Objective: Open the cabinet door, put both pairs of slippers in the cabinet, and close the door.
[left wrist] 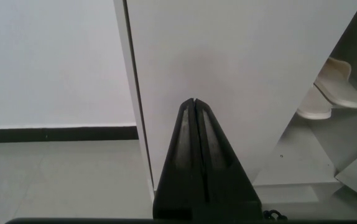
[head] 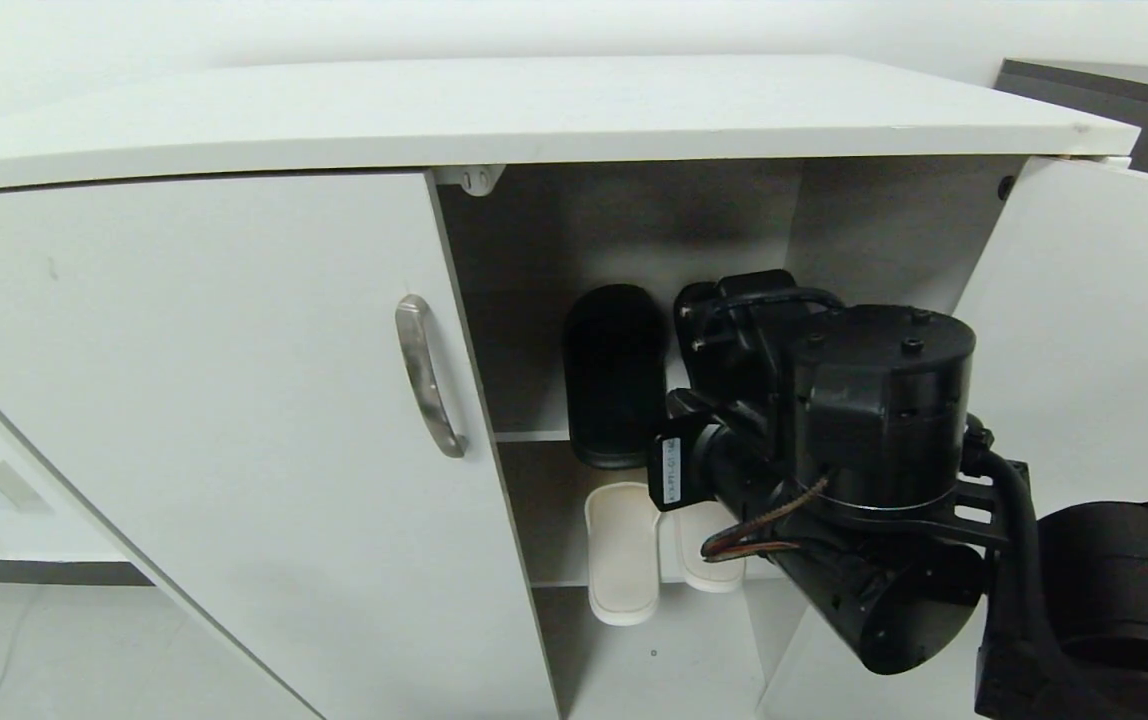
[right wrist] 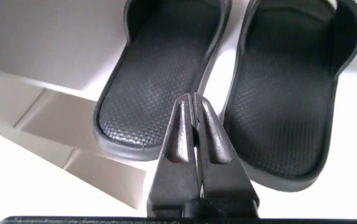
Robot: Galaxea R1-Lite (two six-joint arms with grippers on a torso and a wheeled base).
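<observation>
A white cabinet stands with its left door closed and its right door swung open. A pair of black slippers lies on the upper shelf, and a pair of white slippers lies on the shelf below. My right arm is inside the opening. Its gripper is shut on nothing, just over the heels of the black slippers. My left gripper is shut and empty, low in front of the closed left door. The white slippers lie off to its side.
The closed door has a metal handle near the centre edge. The cabinet top overhangs the opening. My right arm's wrist hides part of both shelves. Pale floor and a wall with a dark skirting strip lie left of the cabinet.
</observation>
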